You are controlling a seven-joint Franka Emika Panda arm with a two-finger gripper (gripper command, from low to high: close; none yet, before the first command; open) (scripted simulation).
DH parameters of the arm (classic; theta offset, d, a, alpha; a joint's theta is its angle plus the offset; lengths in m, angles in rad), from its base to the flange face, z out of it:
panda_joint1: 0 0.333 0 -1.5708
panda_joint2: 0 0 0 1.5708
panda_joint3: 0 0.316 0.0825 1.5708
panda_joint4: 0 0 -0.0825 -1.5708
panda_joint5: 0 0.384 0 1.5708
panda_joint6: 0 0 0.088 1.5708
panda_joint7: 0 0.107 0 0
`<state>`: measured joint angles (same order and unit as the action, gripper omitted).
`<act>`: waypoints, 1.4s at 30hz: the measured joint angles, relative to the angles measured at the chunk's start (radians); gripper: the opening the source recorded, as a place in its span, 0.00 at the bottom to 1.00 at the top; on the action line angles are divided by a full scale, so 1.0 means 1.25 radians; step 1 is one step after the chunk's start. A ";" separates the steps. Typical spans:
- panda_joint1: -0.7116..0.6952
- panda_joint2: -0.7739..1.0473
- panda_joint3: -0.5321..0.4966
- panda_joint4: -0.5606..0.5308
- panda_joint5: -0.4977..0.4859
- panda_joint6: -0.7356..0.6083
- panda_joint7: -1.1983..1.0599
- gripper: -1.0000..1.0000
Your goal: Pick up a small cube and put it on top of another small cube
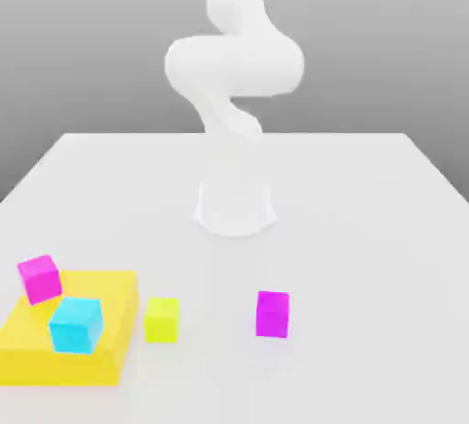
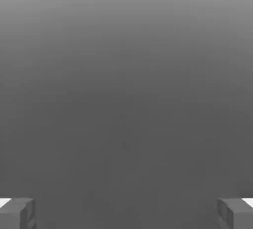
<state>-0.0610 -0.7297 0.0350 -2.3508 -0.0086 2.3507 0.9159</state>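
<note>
We saw the small cube [image 1: 161,319], lime yellow-green, resting on the white bench [image 1: 366,230], just beside the yellow slab [image 1: 55,353] and well apart from the jaws, which gripped nothing. In the hand view the fingertips [image 2: 17,213] stood wide apart at opposite edges, each cut off by the frame, with only grey between them. A cyan cube [image 1: 76,324] and a tilted magenta cube [image 1: 40,278] sat on the slab. Another magenta cube [image 1: 273,313] stood alone on the bench. The arm [image 1: 234,65] rose out of frame, its hand hard to make out.
</note>
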 joint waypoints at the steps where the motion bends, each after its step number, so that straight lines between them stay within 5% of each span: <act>1: -0.021 0.024 0.012 -0.018 -0.003 0.018 0.040 0.50; 14: -0.250 0.320 0.118 -0.228 -0.043 0.228 0.524 0.50; 25: -0.354 0.561 0.119 -0.406 -0.012 0.406 0.884 0.50; 36: -0.273 0.783 0.010 -0.384 -0.097 0.585 0.988 0.50; 37: -0.262 0.801 -0.003 -0.381 -0.102 0.599 0.991 0.00; 42: -0.262 0.801 -0.003 -0.381 -0.103 0.601 0.991 0.00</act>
<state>-0.3880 0.2720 0.0309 -2.8270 -0.1370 3.1026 2.1551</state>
